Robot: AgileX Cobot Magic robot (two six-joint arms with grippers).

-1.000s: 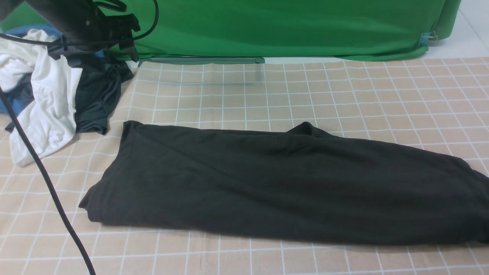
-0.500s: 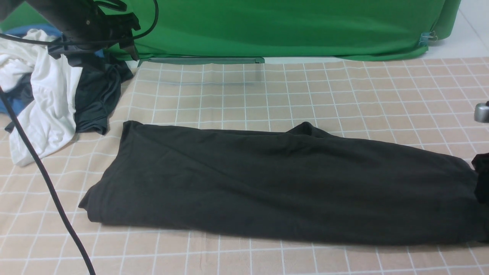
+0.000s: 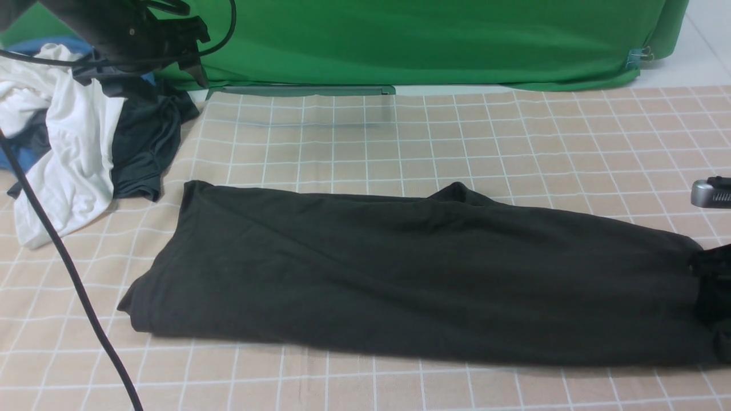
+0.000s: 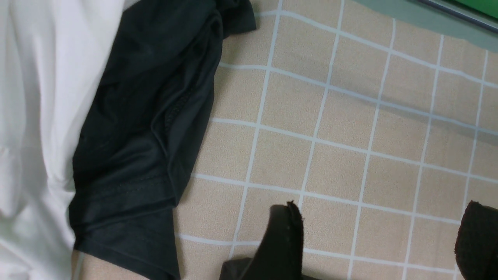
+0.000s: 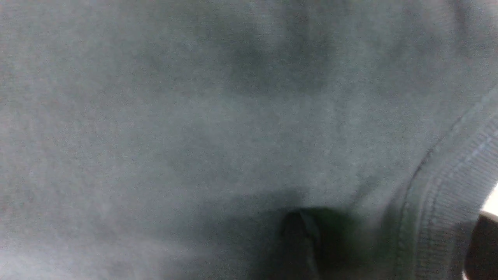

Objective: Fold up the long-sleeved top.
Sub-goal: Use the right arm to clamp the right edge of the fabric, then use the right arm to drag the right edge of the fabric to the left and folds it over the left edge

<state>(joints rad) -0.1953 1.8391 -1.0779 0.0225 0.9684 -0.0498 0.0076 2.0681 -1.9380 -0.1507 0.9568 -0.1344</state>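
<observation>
Long-sleeved top (image 3: 411,274), soft black oblong

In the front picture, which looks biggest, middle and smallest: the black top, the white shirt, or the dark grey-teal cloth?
Largest to smallest:
1. black top
2. white shirt, though part of it runs off the picture
3. dark grey-teal cloth, partly tucked under the shirt

We count four garments on the surface (image 3: 514,142): one long-sleeved top (image 3: 400,274) at centre, and at ten o'clock one white shirt (image 3: 74,160), one dark grey-teal garment (image 3: 143,154) and one blue piece (image 3: 34,45). Two tools show: left tool (image 4: 381,241), right tool (image 3: 711,240).
</observation>
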